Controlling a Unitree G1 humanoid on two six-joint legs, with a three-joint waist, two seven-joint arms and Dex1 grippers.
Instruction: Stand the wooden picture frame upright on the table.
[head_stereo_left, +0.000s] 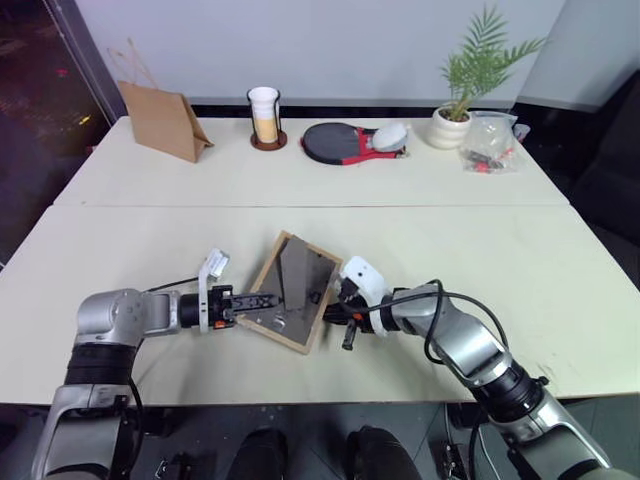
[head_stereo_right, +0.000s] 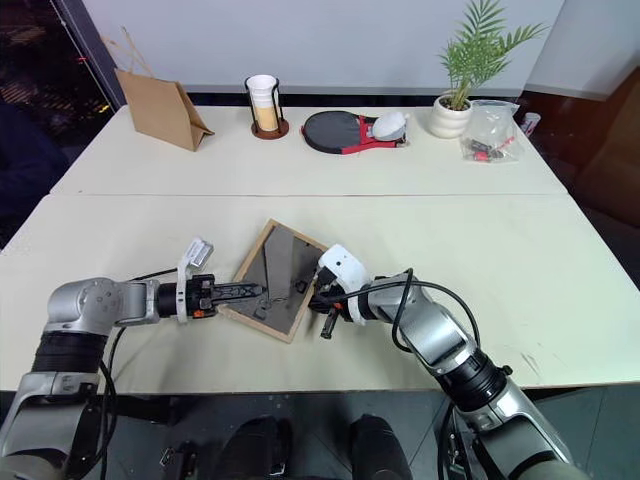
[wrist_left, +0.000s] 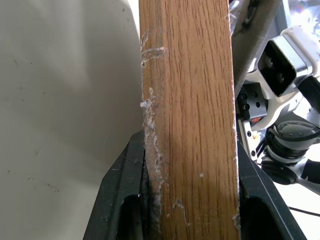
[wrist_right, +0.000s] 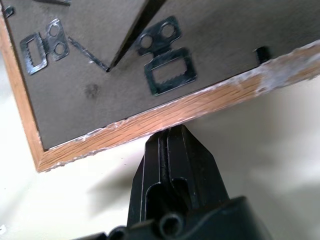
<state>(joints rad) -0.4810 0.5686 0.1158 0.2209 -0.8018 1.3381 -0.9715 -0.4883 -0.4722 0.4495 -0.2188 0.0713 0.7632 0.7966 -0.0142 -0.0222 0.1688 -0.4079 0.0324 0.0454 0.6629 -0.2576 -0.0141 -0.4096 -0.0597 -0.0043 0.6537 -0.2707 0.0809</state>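
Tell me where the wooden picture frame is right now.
The wooden picture frame lies back-up on the near section of the table, between the left gripper, clamped on its edge, and the shut right gripper.

Along the far edge stand a paper bag (head_stereo_left: 160, 120), cup holder (head_stereo_left: 266, 118), paddle (head_stereo_left: 340, 143), potted plant (head_stereo_left: 465, 85) and plastic bag (head_stereo_left: 490, 143).

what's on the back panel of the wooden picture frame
The wooden picture frame lies back-up: a fold-out stand and two metal sawtooth hangers show. Its front faces the table, hidden.
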